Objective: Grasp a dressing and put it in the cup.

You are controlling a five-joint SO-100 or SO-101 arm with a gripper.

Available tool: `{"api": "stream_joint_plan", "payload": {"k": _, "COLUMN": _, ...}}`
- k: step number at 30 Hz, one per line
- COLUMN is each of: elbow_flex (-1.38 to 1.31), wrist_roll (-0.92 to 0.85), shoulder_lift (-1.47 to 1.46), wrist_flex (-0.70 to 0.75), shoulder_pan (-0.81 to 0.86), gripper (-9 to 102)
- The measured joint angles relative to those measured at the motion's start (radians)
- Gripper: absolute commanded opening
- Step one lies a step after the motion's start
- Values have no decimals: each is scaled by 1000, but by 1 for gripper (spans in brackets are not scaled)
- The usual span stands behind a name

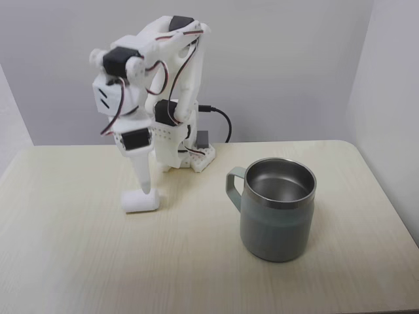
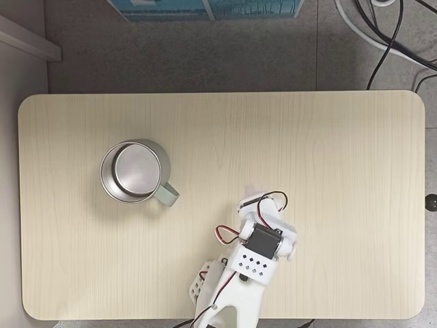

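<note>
In the fixed view from the front, the arm folds down at the left, and its gripper points straight down onto the dressing, a small white roll lying on its side on the surface. The fingertip touches or sinks just behind the roll's top edge. Whether the jaws are parted around it, pinching it or merely pressing on it cannot be told, since white plastic and white roll run together there. To the right, well apart from the dressing, stands the cup, upright, its handle turned toward the arm and its steel inside holding nothing.

The step in hand looks like the grasp itself: the dressing lies on the surface and the cup has not received it. The next move probably calls for a firm pinch on the soft roll, a lift high enough to pass the steel rim, a swing across to the cup, and a release over its mouth.

In the fixed view from above, the cup sits at the left of the pale wood-grain surface, its handle toward the lower right. The gripper is at centre-right, a sliver of white showing at its tip. Grey floor surrounds the surface, with black cables at the upper right. From the front, plain pale walls close the corner behind.
</note>
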Motion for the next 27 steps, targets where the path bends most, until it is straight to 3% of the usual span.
{"api": "stream_joint_plan", "payload": {"k": 10, "elbow_flex": -156, "wrist_roll": -21, "shoulder_lift": 141, "wrist_flex": -267, "shoulder_pan": 61, "gripper": 26}}
{"api": "stream_joint_plan", "payload": {"k": 19, "elbow_flex": -183, "wrist_roll": 0, "shoulder_lift": 161, "wrist_flex": -321, "shoulder_pan": 66, "gripper": 25}}
{"api": "stream_joint_plan", "payload": {"k": 27, "elbow_flex": -181, "wrist_roll": 29, "shoulder_lift": 190, "wrist_flex": -336, "shoulder_pan": 55, "gripper": 0}}
